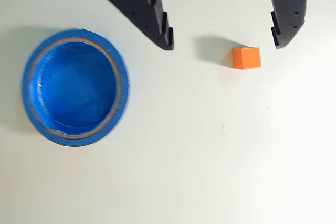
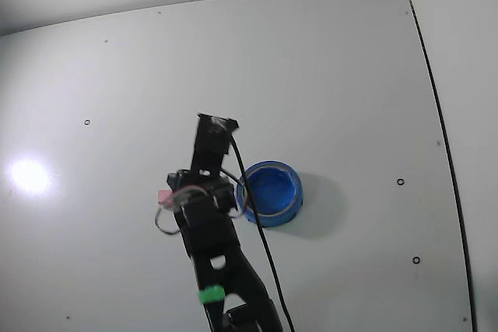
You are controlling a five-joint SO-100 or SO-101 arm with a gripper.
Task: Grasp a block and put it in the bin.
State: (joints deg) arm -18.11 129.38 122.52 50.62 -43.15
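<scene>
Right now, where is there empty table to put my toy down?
In the fixed view, the white table is bare beyond the arm, and to the right of the blue bin. It is crowded in the middle, where the open end effector hangs over the small block beside the bin.

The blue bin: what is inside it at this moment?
Nothing. In the wrist view the bin shows only its bare blue floor. The block lies outside it on the table, below the open hand. In the fixed view the arm covers part of the bin's rim.
</scene>
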